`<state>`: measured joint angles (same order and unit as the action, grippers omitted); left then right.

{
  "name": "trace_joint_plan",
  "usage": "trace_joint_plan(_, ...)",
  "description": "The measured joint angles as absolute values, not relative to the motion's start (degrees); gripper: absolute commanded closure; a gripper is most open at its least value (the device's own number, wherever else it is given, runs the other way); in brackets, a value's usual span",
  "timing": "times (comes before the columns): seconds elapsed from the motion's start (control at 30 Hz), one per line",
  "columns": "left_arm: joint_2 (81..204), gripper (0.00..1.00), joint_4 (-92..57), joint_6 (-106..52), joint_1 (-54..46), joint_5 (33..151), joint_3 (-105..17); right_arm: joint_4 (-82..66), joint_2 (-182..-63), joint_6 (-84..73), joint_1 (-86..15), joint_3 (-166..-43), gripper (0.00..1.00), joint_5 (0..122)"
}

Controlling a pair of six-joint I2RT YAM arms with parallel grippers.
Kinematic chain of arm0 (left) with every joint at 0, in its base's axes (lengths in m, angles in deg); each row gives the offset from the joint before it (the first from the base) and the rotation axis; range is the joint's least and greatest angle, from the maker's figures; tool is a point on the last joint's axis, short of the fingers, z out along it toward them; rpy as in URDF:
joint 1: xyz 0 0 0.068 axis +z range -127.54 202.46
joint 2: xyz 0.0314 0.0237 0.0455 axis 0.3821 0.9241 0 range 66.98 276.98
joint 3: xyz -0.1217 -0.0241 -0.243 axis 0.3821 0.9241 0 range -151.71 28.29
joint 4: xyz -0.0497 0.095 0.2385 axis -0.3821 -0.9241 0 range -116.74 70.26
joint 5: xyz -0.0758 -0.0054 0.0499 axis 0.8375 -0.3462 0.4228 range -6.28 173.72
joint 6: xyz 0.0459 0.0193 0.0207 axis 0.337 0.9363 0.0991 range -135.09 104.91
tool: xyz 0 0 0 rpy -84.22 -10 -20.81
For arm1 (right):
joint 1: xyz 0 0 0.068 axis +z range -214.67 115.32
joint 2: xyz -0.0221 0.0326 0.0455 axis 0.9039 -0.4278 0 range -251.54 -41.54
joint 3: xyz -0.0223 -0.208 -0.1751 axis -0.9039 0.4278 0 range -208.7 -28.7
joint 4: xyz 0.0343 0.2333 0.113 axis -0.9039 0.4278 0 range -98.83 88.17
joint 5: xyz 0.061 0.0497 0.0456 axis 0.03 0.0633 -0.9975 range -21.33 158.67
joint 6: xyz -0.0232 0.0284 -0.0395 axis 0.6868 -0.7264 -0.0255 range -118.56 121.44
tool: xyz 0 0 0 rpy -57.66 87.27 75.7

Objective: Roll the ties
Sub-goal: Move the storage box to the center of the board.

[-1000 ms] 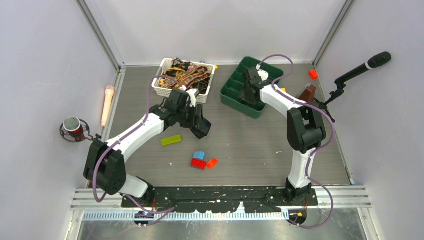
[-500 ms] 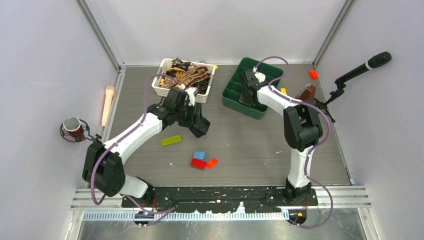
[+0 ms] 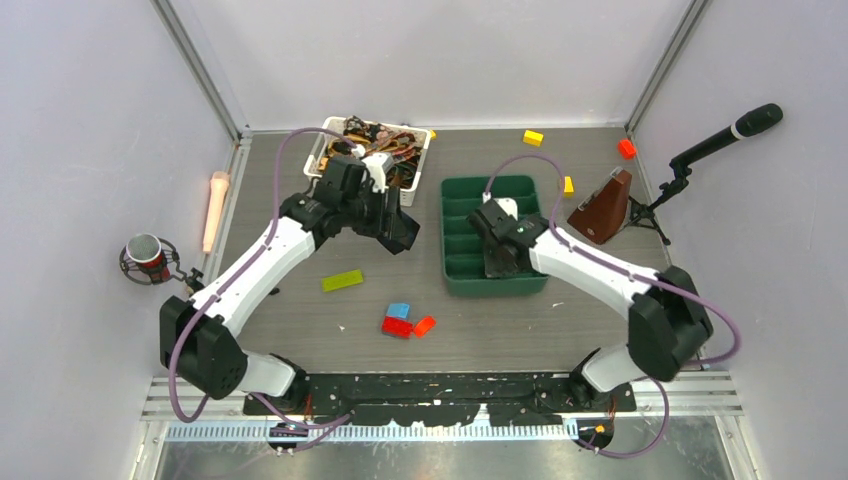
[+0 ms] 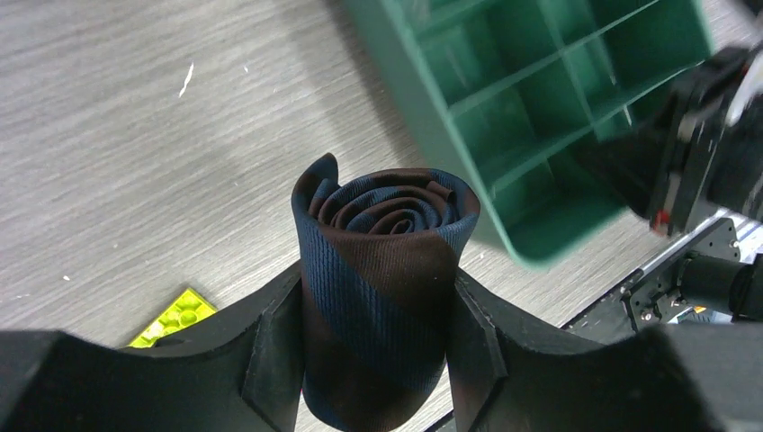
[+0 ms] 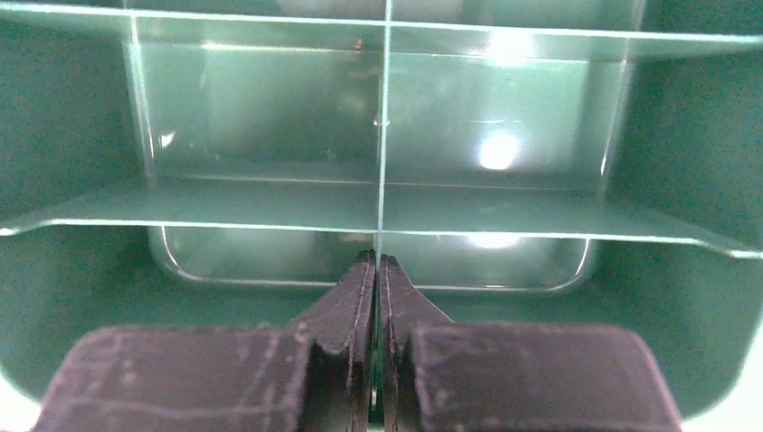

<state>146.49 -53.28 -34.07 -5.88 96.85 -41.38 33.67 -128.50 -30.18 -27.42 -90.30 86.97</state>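
My left gripper [image 4: 378, 346] is shut on a rolled tie [image 4: 382, 261], dark navy with brown diagonal stripes, its coil end facing the camera. It hangs above the table, left of the green divided tray [image 4: 540, 90]. In the top view the left gripper [image 3: 400, 232] is just in front of a white basket [image 3: 425, 165] holding several loose brown, gold and black ties [image 3: 380, 145]. My right gripper [image 3: 497, 262] is inside the green tray [image 3: 495, 287]. In the right wrist view it [image 5: 378, 270] is shut on the tray's thin middle divider [image 5: 381, 135].
A lime brick [image 3: 343, 281], blue brick [image 3: 399, 311], red brick [image 3: 397, 327] and orange brick [image 3: 425, 325] lie in front. Yellow bricks [image 3: 533, 138] and a red brick [image 3: 627, 148] lie at the back right by a brown metronome [image 3: 600, 208] and microphone [image 3: 725, 140].
My right arm has pulled the green tray from the back toward the table's middle and turned it square. My left gripper has shifted slightly back, the rolled tie still in it.
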Motion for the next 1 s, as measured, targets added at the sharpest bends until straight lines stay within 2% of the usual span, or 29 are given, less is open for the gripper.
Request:
trace_joint_plan(0.27, 144.93, 0.48, -58.81, -30.20, -5.81, 96.69, -49.79, 38.30, -118.71, -24.39, -20.78, -86.37, 1.00, 81.55)
trace_joint_plan(0.63, 142.11, 0.50, -64.14, -27.06, -5.04, 95.27, -51.72, 37.89, -118.67, -14.16, -12.34, -86.56, 0.94, 80.66)
trace_joint_plan(0.7, 142.11, 0.50, -64.58, -26.73, -4.94, 95.27, -51.72, 36.62, -118.64, -10.99, -11.75, -86.52, 0.89, 79.89)
trace_joint_plan(0.8, 142.11, 0.51, -64.64, -26.51, -4.78, 95.27, -51.72, 33.52, -117.40, -4.78, -11.38, -85.10, 0.62, 79.87)
trace_joint_plan(0.87, 142.11, 0.51, -64.64, -26.51, -4.74, 95.29, -51.72, 31.64, -115.34, 0.03, -11.40, -83.83, 0.54, 82.23)
trace_joint_plan(1.0, 142.11, 0.52, -64.64, -26.53, -4.74, 95.60, -51.72, 28.14, -113.53, 6.17, -12.58, -83.76, 0.49, 88.39)
